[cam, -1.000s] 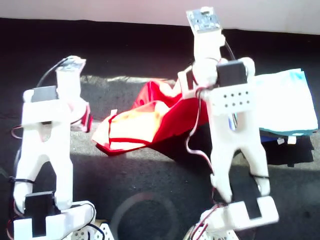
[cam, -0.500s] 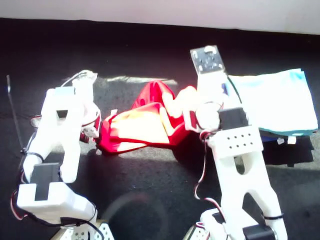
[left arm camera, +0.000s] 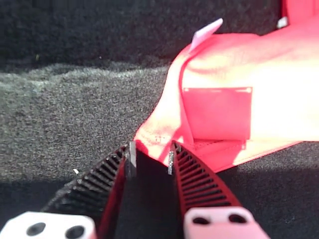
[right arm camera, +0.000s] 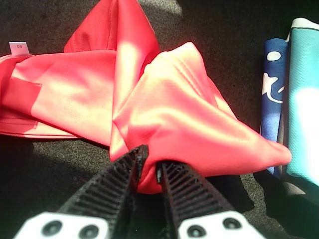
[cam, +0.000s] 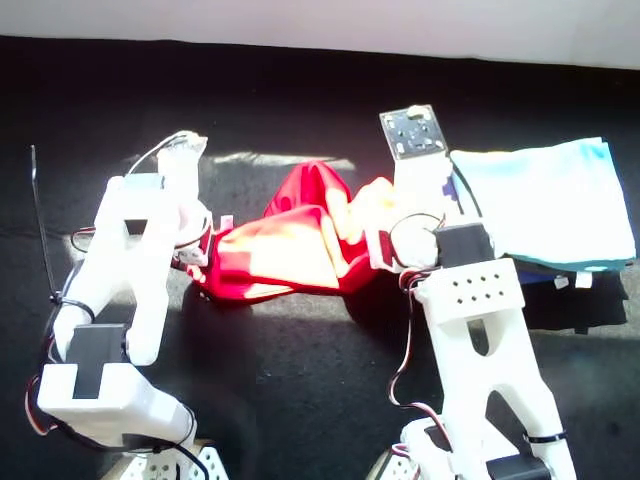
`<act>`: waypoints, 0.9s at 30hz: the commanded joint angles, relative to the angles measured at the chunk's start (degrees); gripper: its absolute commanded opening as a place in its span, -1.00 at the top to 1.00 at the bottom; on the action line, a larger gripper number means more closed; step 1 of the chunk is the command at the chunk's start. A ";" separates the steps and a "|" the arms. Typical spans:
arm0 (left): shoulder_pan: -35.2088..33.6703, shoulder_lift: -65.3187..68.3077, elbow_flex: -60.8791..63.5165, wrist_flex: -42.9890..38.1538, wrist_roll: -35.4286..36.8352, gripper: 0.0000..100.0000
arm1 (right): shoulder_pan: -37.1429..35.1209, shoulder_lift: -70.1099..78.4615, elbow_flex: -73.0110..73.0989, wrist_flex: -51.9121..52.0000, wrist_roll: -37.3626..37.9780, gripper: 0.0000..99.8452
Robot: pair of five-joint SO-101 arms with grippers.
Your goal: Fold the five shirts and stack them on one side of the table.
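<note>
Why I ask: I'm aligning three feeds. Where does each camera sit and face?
High view: fixed above the arms' bases, looking down over the table; the left arm and right arm show, with the red shirt and the folded stack.
Left wrist view: on the left arm, looking along the open left gripper at the shirt's hem.
Right wrist view: on the right arm, looking past the right gripper, shut on the shirt, toward the stack.
Shared: the red shirt in all three; the folded stack in high and right wrist views.

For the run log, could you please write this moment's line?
left gripper: open at red shirt edge | right gripper: shut on it
</note>
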 commanded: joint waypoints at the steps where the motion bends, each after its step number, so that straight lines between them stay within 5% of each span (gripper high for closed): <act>1: 0.31 -0.13 -1.54 -2.11 -3.08 0.75 | 0.40 -2.59 -0.22 -0.48 0.62 0.99; 23: 2.33 11.12 -3.91 0.26 -5.10 0.76 | 0.40 -2.68 -0.31 -0.40 0.62 0.99; 27: 2.24 10.68 -4.26 2.29 -5.19 1.00 | 0.40 -2.68 -0.31 -0.48 0.62 0.99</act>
